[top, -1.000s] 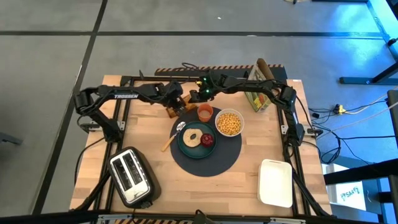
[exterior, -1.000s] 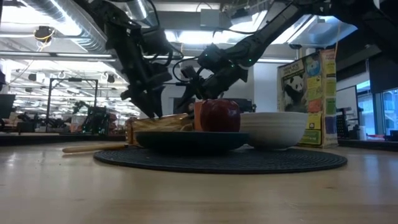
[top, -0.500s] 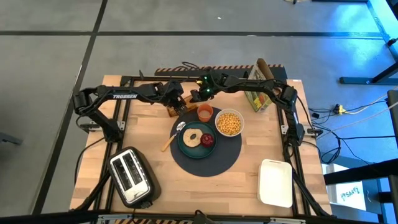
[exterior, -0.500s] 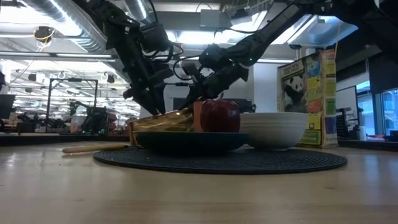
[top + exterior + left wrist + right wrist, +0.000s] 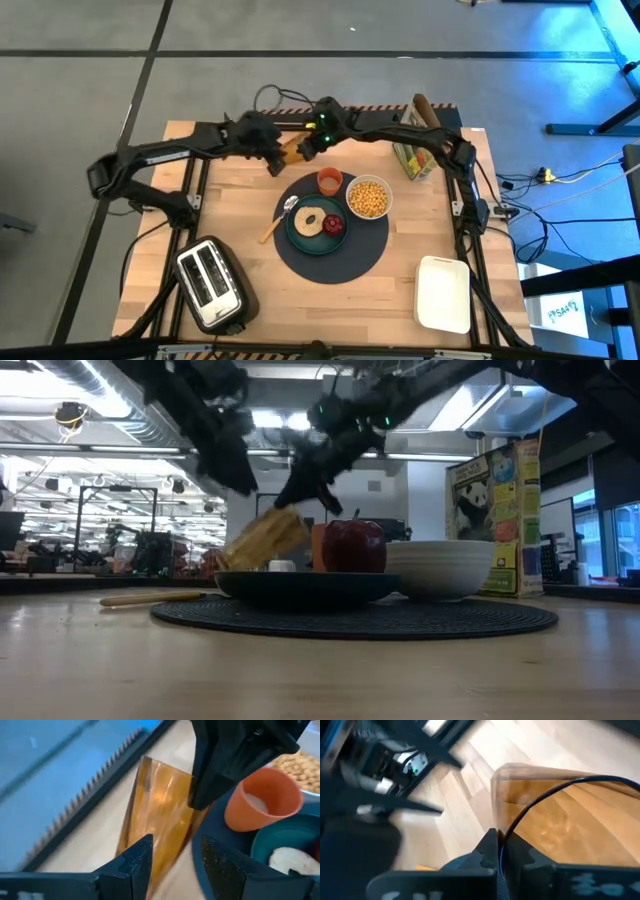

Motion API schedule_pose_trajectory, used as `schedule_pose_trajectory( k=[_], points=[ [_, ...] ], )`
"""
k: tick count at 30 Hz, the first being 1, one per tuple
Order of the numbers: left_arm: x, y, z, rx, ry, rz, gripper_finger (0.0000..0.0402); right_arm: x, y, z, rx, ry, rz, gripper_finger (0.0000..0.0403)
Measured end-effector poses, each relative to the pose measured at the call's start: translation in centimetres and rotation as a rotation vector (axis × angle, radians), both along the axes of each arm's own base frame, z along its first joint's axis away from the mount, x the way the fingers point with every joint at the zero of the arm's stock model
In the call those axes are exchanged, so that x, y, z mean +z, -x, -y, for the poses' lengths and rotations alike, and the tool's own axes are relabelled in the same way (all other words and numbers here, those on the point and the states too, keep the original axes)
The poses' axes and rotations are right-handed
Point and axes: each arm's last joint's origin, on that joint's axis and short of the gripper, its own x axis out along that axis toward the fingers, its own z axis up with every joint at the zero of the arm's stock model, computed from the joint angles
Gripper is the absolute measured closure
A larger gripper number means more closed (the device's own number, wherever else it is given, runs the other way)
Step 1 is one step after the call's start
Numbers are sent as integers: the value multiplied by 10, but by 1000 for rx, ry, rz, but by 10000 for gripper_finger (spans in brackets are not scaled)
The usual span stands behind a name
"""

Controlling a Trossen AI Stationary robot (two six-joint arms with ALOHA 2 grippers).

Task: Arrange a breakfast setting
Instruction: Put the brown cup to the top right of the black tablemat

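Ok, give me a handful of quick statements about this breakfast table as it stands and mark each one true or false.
1. The tall amber glass stands upright on the dark-blue mat. False: it is tilted, off the mat, between the two grippers near the table's far edge.
2. The white bowl holds yellow cereal. True.
3. The bagel and the red fruit lie on the teal plate. True.
4. The white tray sits on the mat. False: it lies apart, near the table's front right corner.
5. The small orange cup sits beside the bowl on the mat. True.
6. The toaster holds the bagel. False: its slots look empty.
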Motion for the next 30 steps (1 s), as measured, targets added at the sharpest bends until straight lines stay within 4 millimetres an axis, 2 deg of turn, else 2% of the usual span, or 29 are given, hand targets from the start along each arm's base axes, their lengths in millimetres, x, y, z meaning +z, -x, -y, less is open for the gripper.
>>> schedule_pose_trajectory(
  k=[3, 8, 10, 13, 21, 30],
  points=[
    [18, 13, 7, -48, -82, 20, 241, 22, -4, -14, 90, 176, -47, 403],
    [39, 32, 14, 77, -106, 114, 241, 53, -8, -43, 207, 491, -156, 403],
    [44, 37, 15, 95, -106, 144, 241, 57, -8, -53, 240, 598, -218, 403],
    [45, 38, 14, 100, -104, 152, 241, 54, -5, -63, 288, 686, -315, 403],
    [35, 28, 12, 74, -16, 146, 241, 31, 13, -56, 342, 747, -659, 403],
    [33, 20, 22, 46, 21, 162, 241, 23, 47, -41, 320, 504, -906, 403]
  ],
)
